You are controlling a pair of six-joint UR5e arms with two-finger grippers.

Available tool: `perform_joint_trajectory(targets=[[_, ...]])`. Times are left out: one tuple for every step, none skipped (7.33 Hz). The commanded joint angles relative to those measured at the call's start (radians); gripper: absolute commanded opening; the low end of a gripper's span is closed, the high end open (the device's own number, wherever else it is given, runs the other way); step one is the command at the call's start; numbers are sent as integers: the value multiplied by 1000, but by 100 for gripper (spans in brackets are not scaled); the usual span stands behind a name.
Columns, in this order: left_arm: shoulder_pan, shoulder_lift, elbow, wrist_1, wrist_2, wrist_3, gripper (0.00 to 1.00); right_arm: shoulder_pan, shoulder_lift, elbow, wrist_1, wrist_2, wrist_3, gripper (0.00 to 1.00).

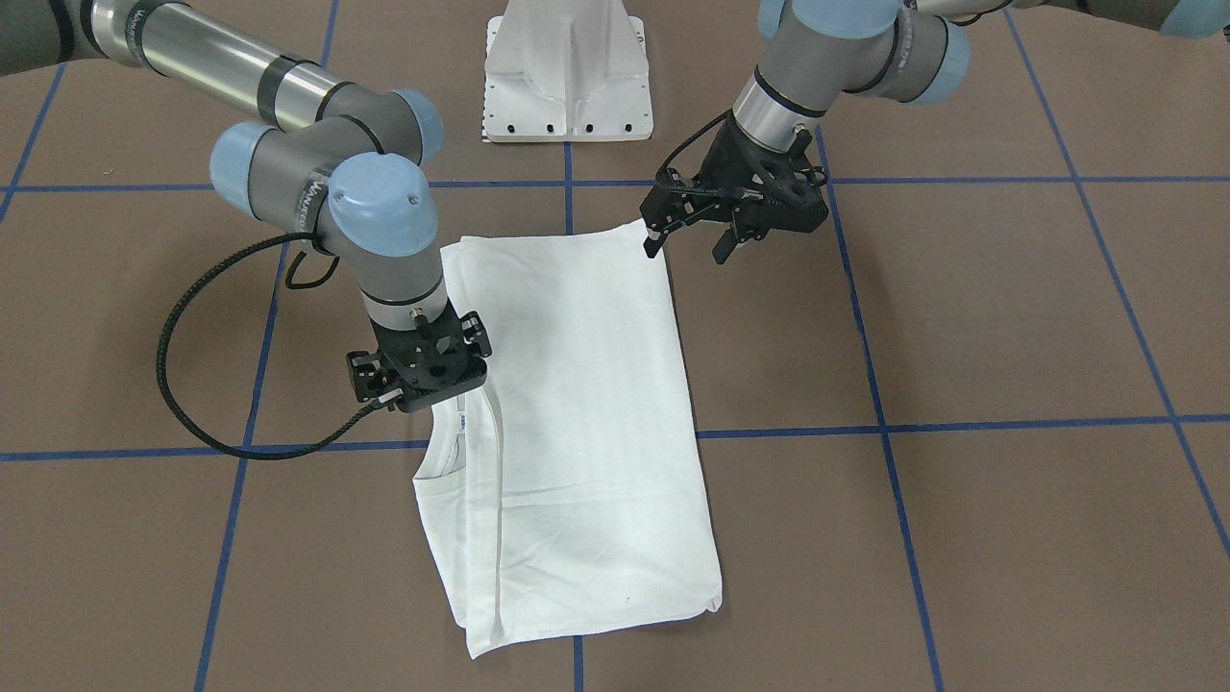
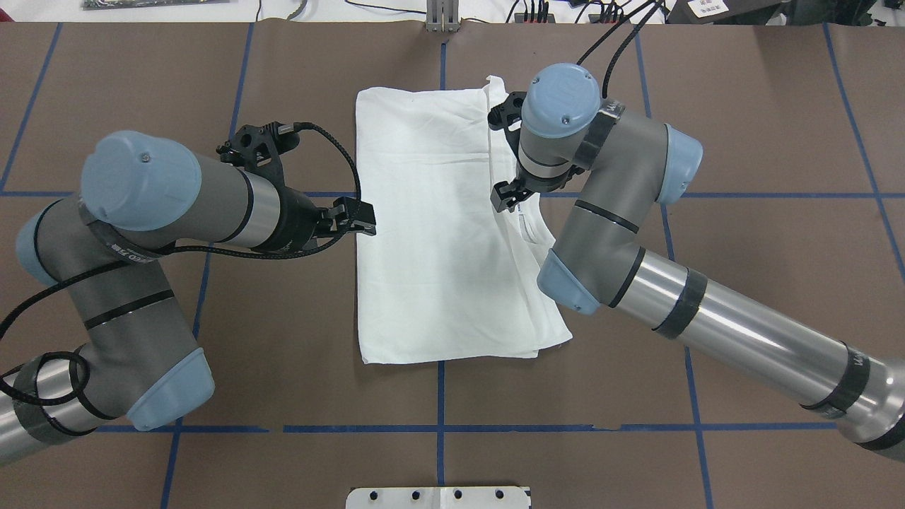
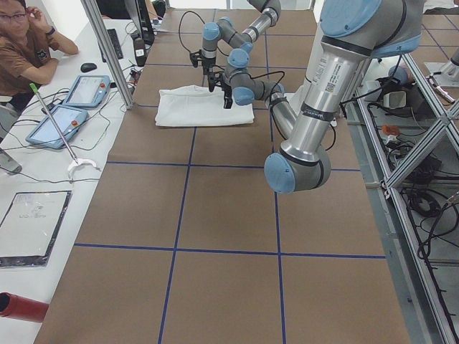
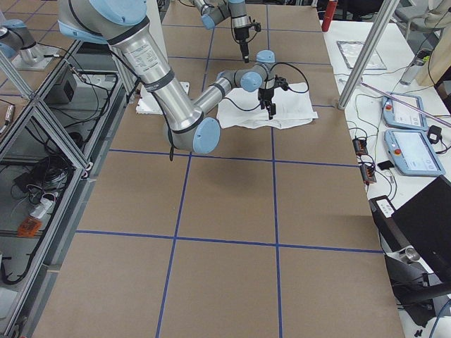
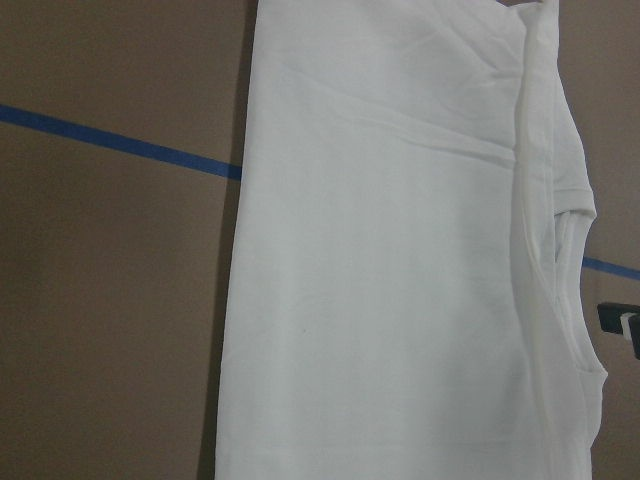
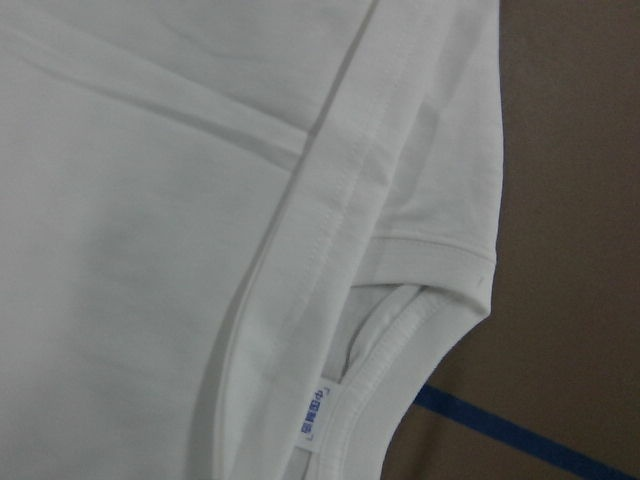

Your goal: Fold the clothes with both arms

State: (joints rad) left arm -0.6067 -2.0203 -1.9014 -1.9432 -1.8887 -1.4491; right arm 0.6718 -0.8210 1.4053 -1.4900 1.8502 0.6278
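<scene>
Midway across the table [image 2: 283, 367], you see the folded white shirt [image 2: 431, 233] lying flat, the left gripper [image 1: 687, 252] spread wide, empty, at its long edge, the right gripper [image 1: 423, 370] above its collar [image 6: 390, 345], jaws hidden.

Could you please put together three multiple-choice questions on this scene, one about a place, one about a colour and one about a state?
1. The right end effector hangs by the shirt's: A) collar; B) hem; C) middle.
2. The tape lines on the table are: A) red; B) blue; C) yellow.
3. The shirt is: A) hanging in the air; B) crumpled in a ball; C) lying flat, folded lengthwise.

Answers:
1 A, as the front-facing view shows it right beside the neck opening.
2 B, as the grid is blue in every view.
3 C, as it forms a long flat rectangle with layered edges.
</scene>
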Motion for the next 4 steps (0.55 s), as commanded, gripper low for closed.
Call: perform_joint_trajectory(targets=[[1,-1,-1,4,-1,4,100,-21,23,-84,77,-16,0,100],[1,0,1,4,-3,4,100,-29,23,-83,76,-14,0,100],[1,2,5,3,-3,4,100,-49,16,-83,76,-14,1,100],[1,2,7,1,-4,4,100,-52,11,-83,71,-16,1,100]])
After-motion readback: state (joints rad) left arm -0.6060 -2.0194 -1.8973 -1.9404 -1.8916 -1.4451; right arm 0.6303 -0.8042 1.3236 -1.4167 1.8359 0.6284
